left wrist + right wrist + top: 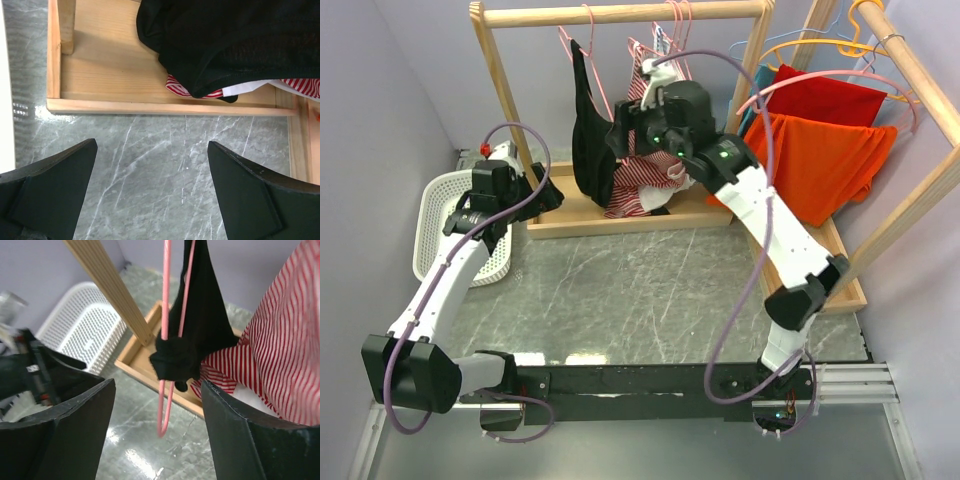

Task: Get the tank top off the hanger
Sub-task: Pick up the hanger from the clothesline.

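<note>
The black tank top (588,150) hangs from a pink hanger (590,60) on the wooden rack, bunched low on the wire. In the right wrist view the tank top (200,325) sags over the hanger (165,315), whose lower loop pokes out below the cloth. My right gripper (158,385) is closing with that loop between its fingers, touching neither; from above it (620,135) sits beside the garment. My left gripper (151,145) is open and empty over the marble table, just in front of the rack base (110,75), with the tank top's hem (240,40) ahead. It shows at the left (545,195).
A red-and-white striped garment (285,340) hangs right behind the tank top. A white basket (440,230) stands at the left. Orange (820,160) and red (830,100) garments hang on a second rack at the right. The rack's upright post (110,290) is close by.
</note>
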You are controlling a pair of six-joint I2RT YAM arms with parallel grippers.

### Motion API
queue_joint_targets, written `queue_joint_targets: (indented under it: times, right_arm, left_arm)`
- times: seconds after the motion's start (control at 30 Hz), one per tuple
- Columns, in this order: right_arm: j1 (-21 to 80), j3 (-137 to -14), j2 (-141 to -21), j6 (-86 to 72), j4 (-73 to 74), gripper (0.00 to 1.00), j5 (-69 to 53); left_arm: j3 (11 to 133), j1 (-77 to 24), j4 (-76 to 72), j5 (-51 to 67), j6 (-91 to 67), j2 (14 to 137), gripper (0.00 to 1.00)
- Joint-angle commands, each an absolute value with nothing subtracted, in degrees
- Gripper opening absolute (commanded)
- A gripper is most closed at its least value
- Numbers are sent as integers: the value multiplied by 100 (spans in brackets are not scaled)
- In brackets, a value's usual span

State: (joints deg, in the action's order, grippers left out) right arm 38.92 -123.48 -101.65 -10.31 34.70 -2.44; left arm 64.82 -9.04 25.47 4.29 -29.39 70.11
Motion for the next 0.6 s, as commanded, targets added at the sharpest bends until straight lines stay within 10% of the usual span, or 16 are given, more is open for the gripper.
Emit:
queue_joint_targets:
  times: [0.0, 0.17, 0.57]
  right_arm:
    - [3902, -12665, -10406, -791, 3227, 75, -307]
    - [3885, -12867, -10670, -817, 3130, 61, -325]
    - [3885, -13550, -11126, -685, 3197, 67, -79]
  left_arm:
    - [6381, -905, 2285, 676, -2865, 7031, 100]
    - [6354, -905, 2224, 782, -2865, 7058, 100]
    - [6284, -905, 2162, 914, -2848, 7093, 99]
